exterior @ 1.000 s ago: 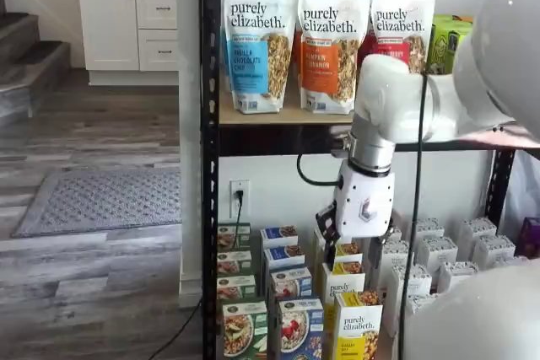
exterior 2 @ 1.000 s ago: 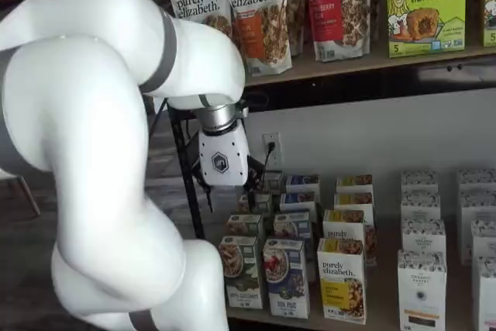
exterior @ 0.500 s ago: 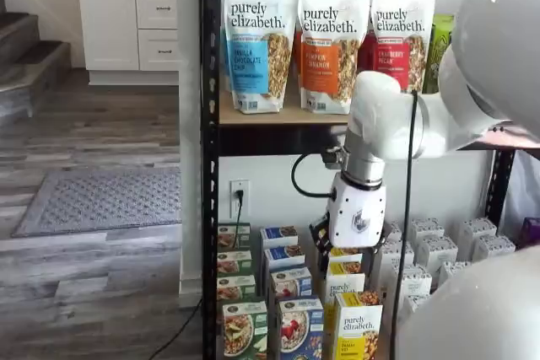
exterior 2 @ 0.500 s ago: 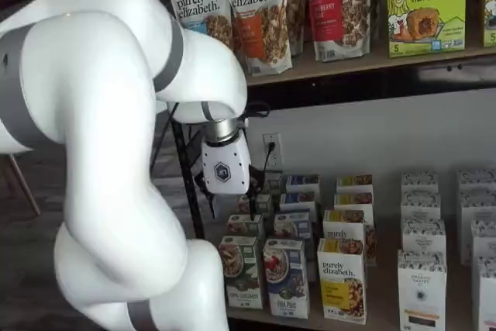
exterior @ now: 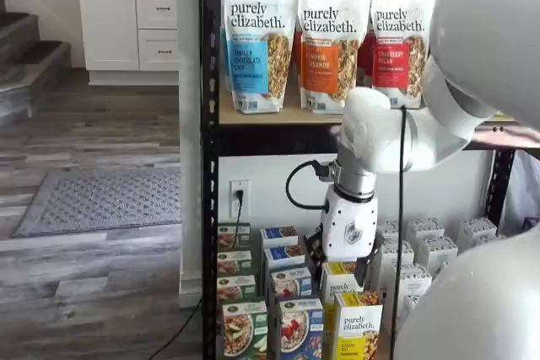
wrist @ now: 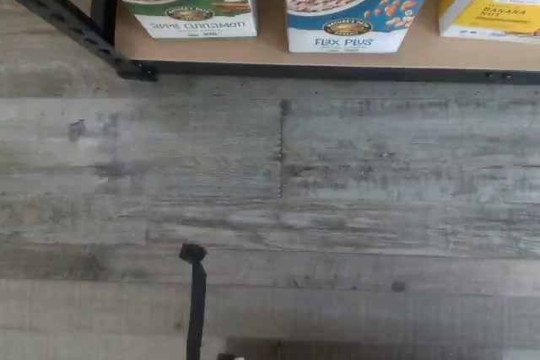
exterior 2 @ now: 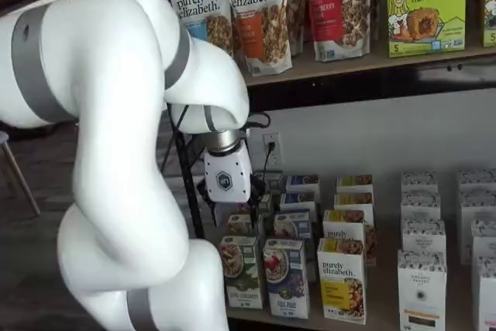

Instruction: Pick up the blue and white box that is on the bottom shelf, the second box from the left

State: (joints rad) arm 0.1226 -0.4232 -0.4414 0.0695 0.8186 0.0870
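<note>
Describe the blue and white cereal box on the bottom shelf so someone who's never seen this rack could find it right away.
Start at the black metal rack and drop to the bottom shelf, below the board of tall granola bags. In the front row of small cartons, the blue and white box stands between a green-and-white carton and a yellow-and-white carton. It alone is blue, showing a cereal bowl with red berries.

box [wrist: 359, 2]: glossy card | shelf board [wrist: 270, 46]: matt wood | floor [wrist: 270, 183]: grey woodgrain
</note>
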